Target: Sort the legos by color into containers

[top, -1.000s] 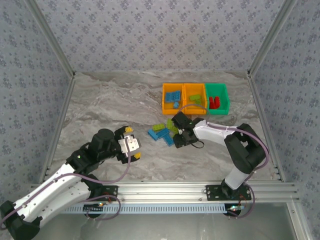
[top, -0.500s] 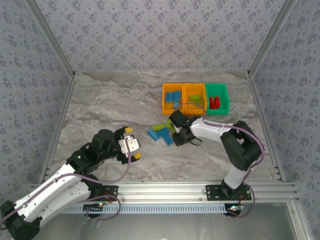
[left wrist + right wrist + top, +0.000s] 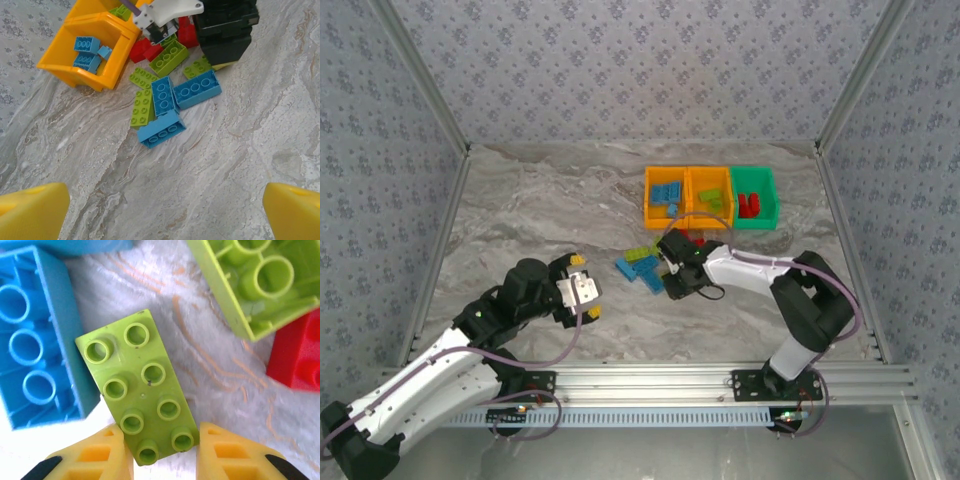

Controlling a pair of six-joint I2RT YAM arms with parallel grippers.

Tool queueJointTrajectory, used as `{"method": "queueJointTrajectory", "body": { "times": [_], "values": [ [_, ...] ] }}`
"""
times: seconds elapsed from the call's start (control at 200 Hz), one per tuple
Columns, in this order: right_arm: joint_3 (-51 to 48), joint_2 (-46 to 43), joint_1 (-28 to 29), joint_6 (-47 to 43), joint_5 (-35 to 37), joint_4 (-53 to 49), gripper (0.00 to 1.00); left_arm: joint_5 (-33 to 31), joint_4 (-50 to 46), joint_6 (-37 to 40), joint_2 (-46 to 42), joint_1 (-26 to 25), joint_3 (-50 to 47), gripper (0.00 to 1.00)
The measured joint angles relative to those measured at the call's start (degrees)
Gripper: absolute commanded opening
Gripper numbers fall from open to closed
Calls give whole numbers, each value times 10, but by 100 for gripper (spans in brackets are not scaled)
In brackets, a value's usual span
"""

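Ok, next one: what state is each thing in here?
Left gripper, open, empty.
Right gripper, shut on a lime green lego.
Left orange bin, upright, holding blue legos.
Middle orange bin, upright, holding lime legos.
Green bin, upright, holding red legos.
Loose legos, unsorted in a pile.

No writing, numbers or brand marks are legible anywhere. The studs on the lime green lego [image 3: 142, 390] carry no readable lettering.

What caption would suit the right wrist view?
The right gripper shut on a lime green lego beside a blue lego.
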Motion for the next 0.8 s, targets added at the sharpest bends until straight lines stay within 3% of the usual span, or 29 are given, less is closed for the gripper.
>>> {"method": "queueJointTrajectory", "body": {
  "times": [0.18,0.325,0.54,0.69,0.8],
  "values": [
    [2,-110,-25,24,7,-21,27,0,0,0,-2,0,0,99],
    [61,-141,-114,26,30,-7,27,0,0,0,-2,0,0,99],
    [233,11,-247,25,28,35,30,-6,0,0,-10,0,0,99],
    [333,138,-274,26,21,30,40,-15,0,4,-21,0,-1,99],
    [372,183,-275,31,17,5,50,-23,1,7,-28,0,-3,99]
  ]
}}
